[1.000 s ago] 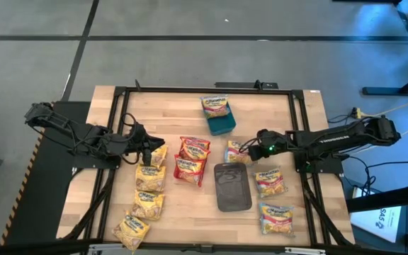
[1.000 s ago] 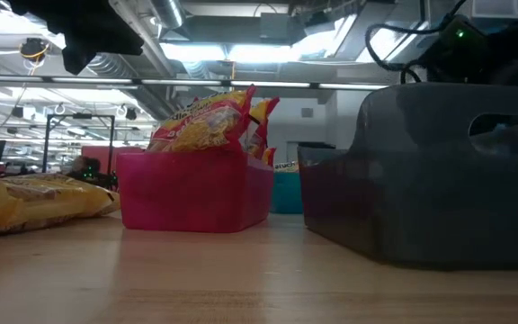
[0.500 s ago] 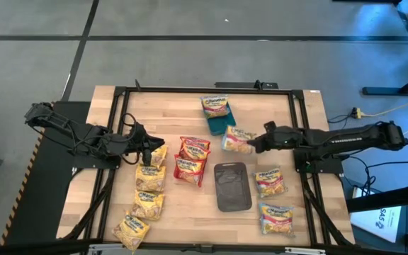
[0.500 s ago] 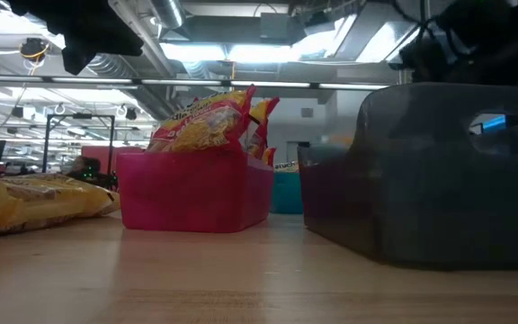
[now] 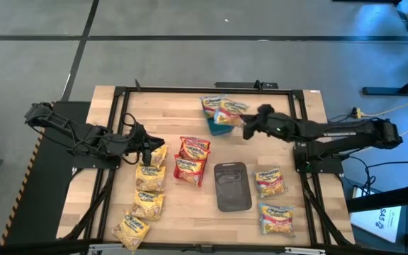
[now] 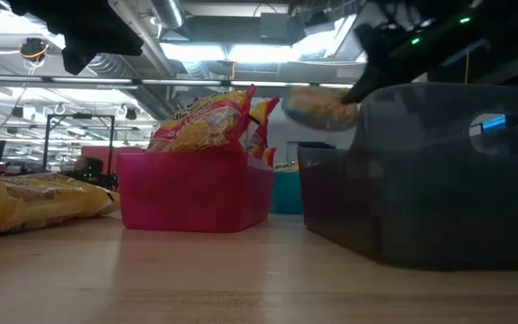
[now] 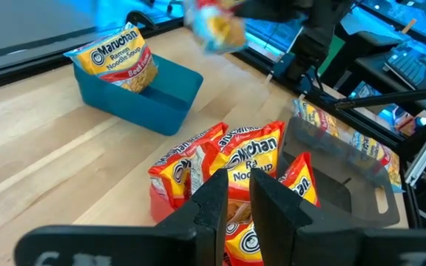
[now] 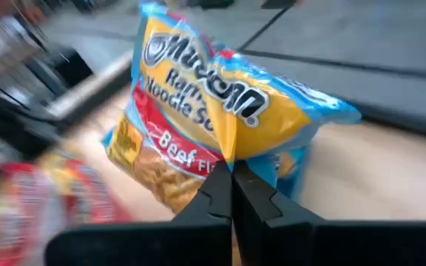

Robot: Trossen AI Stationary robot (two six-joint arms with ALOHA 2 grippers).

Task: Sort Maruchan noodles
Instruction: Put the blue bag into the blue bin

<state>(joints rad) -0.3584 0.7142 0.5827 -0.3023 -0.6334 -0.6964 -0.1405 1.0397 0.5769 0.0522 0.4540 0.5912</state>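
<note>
- Carrying a blue-edged beef packet point(image 5: 231, 110), the right gripper point(image 5: 246, 128) is seen pinched shut on the packet's lower edge, the packet hanging in the air just over the teal tray point(image 5: 222, 125).
- One like packet point(image 5: 214, 105) is already stood in the teal tray, so this step is judged to be the drop of the second beside it.
- The held packet should be brought squarely over the free part of the teal tray before the fingers are parted, and lowered until it is inside the walls, lest it tip over the rim.
- The standing packet should not be knocked; a steep, edge-first entry is advised.
- Beyond the teal tray, red packets point(image 5: 190, 160) are held in the pink tray point(image 6: 194, 192); the grey tray point(image 5: 231, 186) lies empty, two pink-and-blue packets point(image 5: 269, 181) beside it.
- The left gripper point(image 5: 147, 154), farther from the teal tray, hovers over the yellow packets point(image 5: 149, 178), fingers point(image 7: 211, 205) narrowly parted, nothing held.
</note>
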